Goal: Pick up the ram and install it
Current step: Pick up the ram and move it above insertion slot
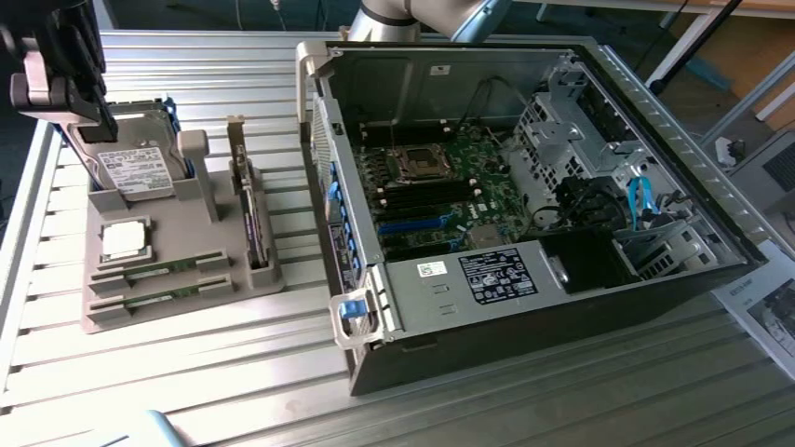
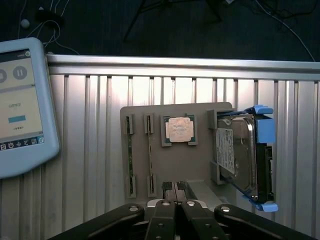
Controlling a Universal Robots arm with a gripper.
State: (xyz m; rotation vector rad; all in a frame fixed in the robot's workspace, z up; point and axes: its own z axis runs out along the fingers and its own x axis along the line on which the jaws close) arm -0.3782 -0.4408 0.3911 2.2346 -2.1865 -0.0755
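My pincer [image 2: 175,189] is closed, fingers pressed together on nothing. In the exterior view it hangs at the upper left of the frame, over the hard drive [image 1: 130,168]. The ram [image 1: 162,270] stands on edge in the grey holder [image 1: 149,315] on the desk [image 1: 186,382], lower in the frame, past the processor [image 1: 125,240] and well apart from me.

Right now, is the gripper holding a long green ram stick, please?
No, the shut gripper is empty, and both ram sticks lie in the grey plastic holder.
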